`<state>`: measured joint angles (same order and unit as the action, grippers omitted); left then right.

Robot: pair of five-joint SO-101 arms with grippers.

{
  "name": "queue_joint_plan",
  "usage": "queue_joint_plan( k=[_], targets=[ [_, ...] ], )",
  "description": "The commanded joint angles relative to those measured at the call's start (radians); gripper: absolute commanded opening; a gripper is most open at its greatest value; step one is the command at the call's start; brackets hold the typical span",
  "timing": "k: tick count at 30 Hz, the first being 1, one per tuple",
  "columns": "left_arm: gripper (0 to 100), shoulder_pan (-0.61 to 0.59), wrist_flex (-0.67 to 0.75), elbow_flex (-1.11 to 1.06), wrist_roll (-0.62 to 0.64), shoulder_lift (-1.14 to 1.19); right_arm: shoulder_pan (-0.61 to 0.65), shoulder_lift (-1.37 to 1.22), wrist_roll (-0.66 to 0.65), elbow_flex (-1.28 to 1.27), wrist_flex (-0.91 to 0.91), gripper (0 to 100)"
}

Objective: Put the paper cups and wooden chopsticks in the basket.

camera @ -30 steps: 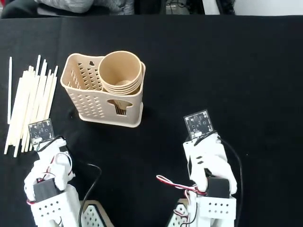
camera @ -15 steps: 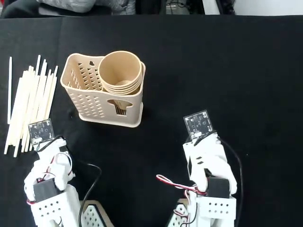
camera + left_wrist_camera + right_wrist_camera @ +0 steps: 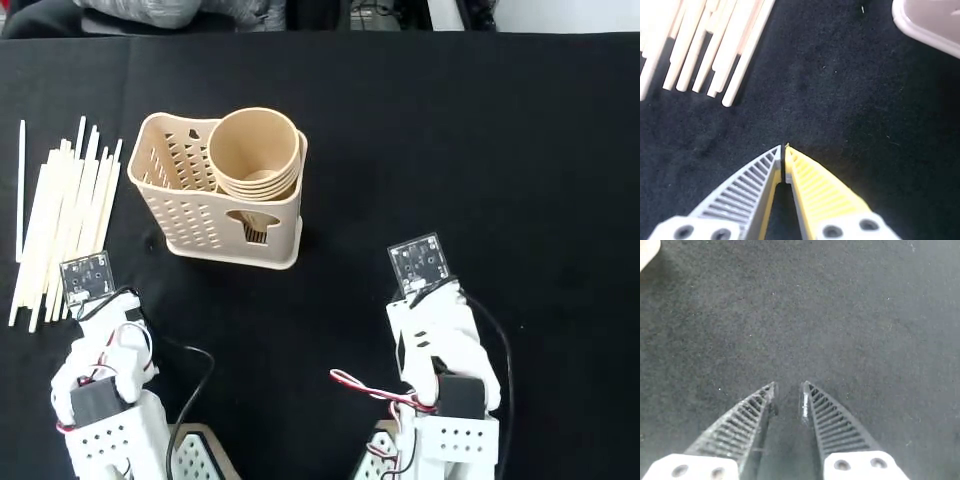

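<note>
Cups [image 3: 253, 150] stacked in the basket [image 3: 200, 215], chopsticks [image 3: 65, 215] loose on the desk [image 3: 450, 130] just beside it.
I see my left fingers [image 3: 810, 175] pressed together near the chopstick ends; right fingers [image 3: 832, 415] a narrow gap apart over the black desk, well apart from the basket.
</note>
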<state>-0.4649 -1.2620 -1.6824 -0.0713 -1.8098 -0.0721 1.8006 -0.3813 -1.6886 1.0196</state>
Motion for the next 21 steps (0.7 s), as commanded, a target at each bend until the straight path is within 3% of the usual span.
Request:
queue_joint_plan(
  k=[1, 7, 11, 21],
  targets=[
    [3, -0.002, -0.008, -0.016, 0.008, -0.009, -0.017, 0.022, 0.002, 0.002, 0.002, 9.2],
    [3, -0.002, -0.008, -0.016, 0.008, -0.009, 0.015, 0.021, -0.003, 0.002, 0.003, 9.3],
    [3, -0.002, -0.008, -0.016, 0.008, -0.009, 0.084, 0.021, -0.081, 0.002, 0.028, 9.2],
    [3, -0.002, -0.008, -0.016, 0.006, -0.009, 0.084, 0.019, -0.08, 0.002, 0.031, 7.3]
  ],
)
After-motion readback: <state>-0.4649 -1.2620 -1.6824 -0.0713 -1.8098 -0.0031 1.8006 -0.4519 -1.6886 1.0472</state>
